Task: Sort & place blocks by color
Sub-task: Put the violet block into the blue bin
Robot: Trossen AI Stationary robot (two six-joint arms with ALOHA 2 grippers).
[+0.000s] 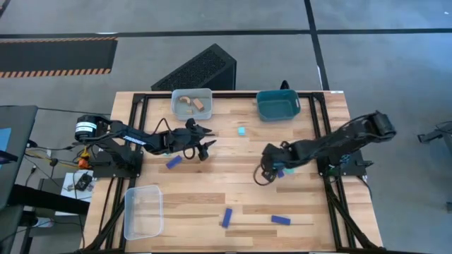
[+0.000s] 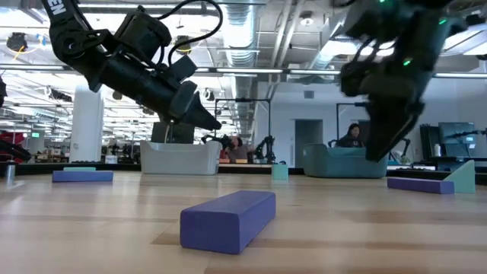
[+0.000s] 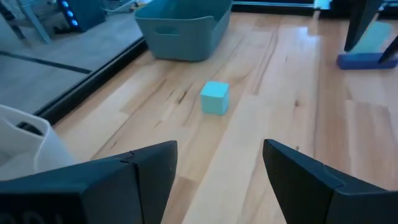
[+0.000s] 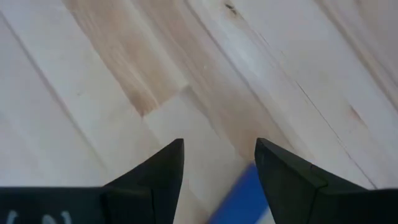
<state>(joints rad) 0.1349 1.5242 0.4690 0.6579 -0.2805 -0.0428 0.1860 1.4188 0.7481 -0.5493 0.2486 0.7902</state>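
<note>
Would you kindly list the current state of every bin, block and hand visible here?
Left hand: open, empty, above the table, facing the cyan cube.
Right hand: open, low over a blue bar.
Cyan cube: loose on the table.
Blue bars: four, lying loose, unsorted.
Clear bin at the far edge: holds tan pieces.
Teal bin: upright; contents unclear.
Clear bin at the near left: empty.

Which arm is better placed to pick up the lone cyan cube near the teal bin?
Left. Its open end effector points straight at the cyan cube, with bare table between. The right end effector is farther off, open over a dark blue bar.
</note>
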